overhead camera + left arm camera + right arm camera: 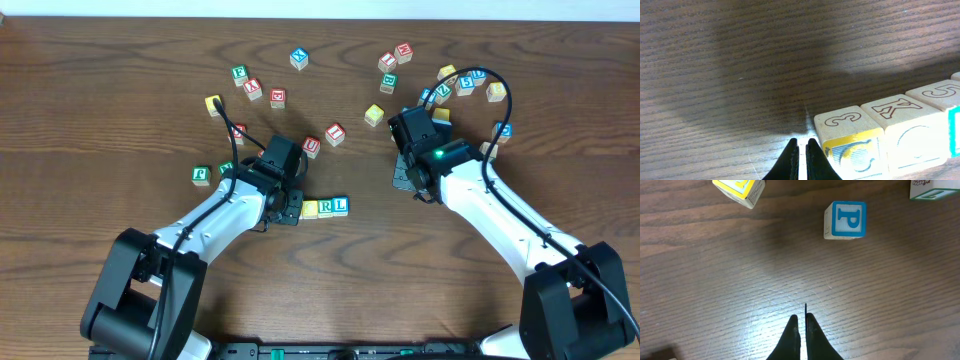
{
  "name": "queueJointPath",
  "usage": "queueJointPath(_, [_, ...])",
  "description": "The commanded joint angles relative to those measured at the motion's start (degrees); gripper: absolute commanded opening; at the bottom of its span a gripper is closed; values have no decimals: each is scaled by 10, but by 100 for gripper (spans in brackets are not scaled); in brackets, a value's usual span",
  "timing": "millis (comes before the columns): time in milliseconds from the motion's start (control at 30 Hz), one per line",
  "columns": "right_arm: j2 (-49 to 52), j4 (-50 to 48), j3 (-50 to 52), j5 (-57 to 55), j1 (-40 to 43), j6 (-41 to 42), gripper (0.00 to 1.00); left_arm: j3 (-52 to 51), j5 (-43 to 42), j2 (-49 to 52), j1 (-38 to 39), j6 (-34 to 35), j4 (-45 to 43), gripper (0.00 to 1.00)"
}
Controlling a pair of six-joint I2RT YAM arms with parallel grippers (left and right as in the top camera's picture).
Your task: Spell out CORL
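**Left gripper** (801,144) — jaws fully closed, fingertips together, nothing between them. The tips sit low over the table (740,60), just beside the left end of the cube row (312,208). Whether they touch the end cube cannot be told.

**Cube row** — lies on the near side of the table, about mid-width, running left to right. In the left wrist view the end cube (850,137) has a yellow-bordered side face and a 3 on top. The next cube (900,122) shows a K on top and stands against it. Seen from overhead, the row shows yellow at its left. The green R cube (326,206) comes next and the blue L cube (341,205) closes the right end, all side by side.

**Right gripper** (802,320) — jaws closed and holding nothing, with the tips over bare wood. It is to the right of the row and well apart from it. Beyond the tips stands a blue P cube (847,220), well clear of them. A yellow cube (740,187) lies farther off to the left.

**Far side** — loose cubes (299,58) lie scattered across the table.
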State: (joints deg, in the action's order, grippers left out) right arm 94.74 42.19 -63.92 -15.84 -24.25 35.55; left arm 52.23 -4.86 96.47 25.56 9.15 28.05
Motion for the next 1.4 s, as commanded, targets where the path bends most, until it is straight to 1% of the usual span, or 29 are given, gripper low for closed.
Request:
queueJointPath(0, [-6,0,-9,-5,-3,6,1,16,-5,4,-1,-5,-1,7])
queueJointPath(333, [-6,1,-9,-5,-3,6,1,16,1,4,-1,-5,0,8])
queueJointPath(533, [-6,0,-9,-7,-2,4,1,15,52,4,-1,-5,15,7])
queueJointPath(667, [-6,4,-9,-30,-1,-10,1,7,116,4,-1,-5,34,7])
queueJointPath(767, [-6,8,-9,-40,-1,-16,1,-2,144,4,-3,-5,35,7])
queueJointPath(1200, [-6,2,-9,-40,-1,-16,1,-2,147,4,-3,10,18,7])
queueJointPath(1367, [-6,2,-9,-49,2,-16,1,2,150,-20,-9,10,14,7])
